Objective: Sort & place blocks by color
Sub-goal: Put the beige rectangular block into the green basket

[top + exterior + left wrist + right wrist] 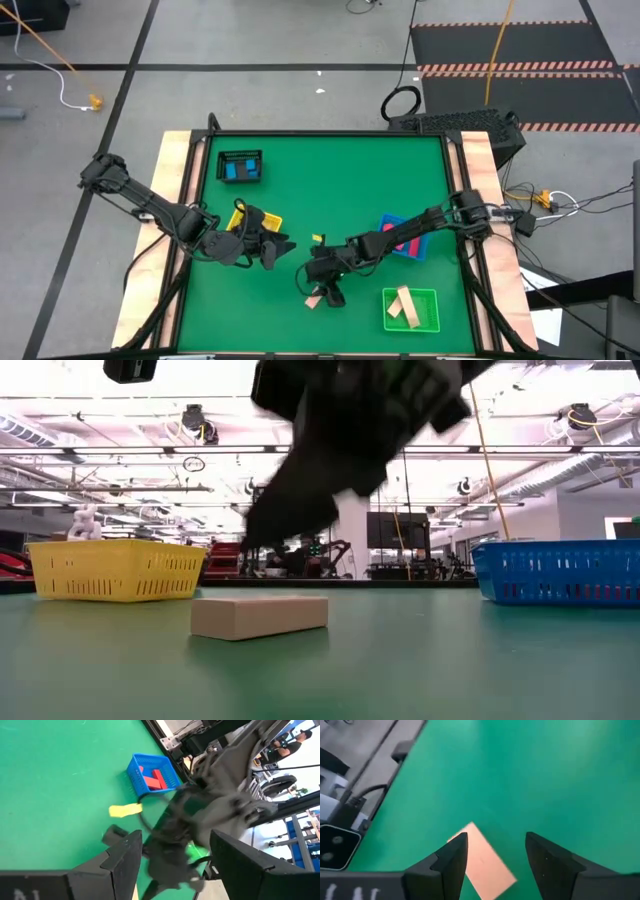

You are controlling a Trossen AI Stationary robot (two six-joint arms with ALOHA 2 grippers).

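A pale tan block (321,297) lies flat on the green table (330,180), at its near edge and just left of the green tray (432,312). The right gripper (327,290) hangs directly above this block with its fingers (451,857) spread apart; the block shows in the gap between them and is not clamped. In the low view the block rests on the table with the dark gripper above it, apart from its top face.

The green tray holds two tan blocks (403,307). Farther back from it, the blue tray (420,247) holds red blocks (153,778) and lies partly under the right arm. A small yellow tag is attached to the right gripper.

The left gripper (281,249) hovers left of the right gripper, fingers parted and empty, beside the yellow tray (241,214). At the far left of the table, well apart from the green tray, the black tray (241,156) holds blue blocks (241,170).
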